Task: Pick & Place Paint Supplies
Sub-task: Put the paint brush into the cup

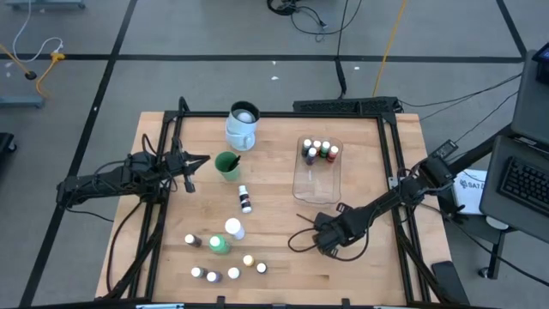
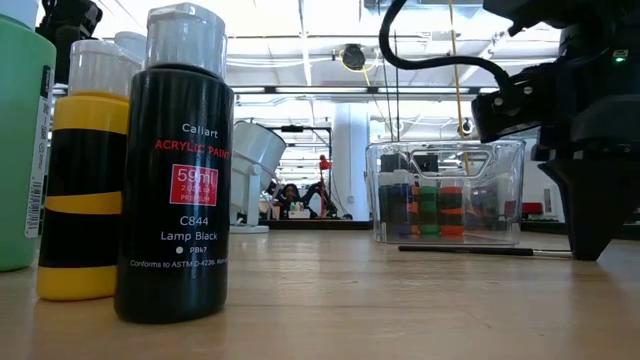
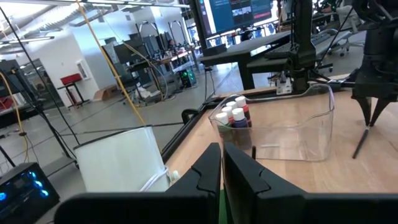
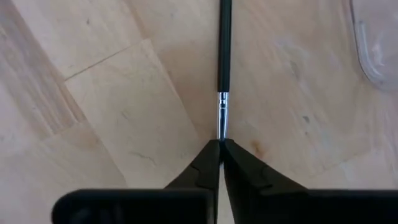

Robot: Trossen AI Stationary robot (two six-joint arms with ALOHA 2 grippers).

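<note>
The clear tub (image 1: 318,169) is the thing to steer by: it already has a cluster of little bottles (image 1: 318,152) at its far end. Well off toward the left arm's side and the front edge, more bottles (image 1: 228,257) are scattered loose, with a mug (image 1: 242,125) and a green cup (image 1: 228,165) nearby. Just in front of the tub, the right gripper (image 4: 221,142) is tipped down at the table with its fingers pinched on the bristle end of a brush (image 4: 224,59) lying flat. The left gripper (image 1: 190,163) hangs beside the green cup, fingers together and empty.
</note>
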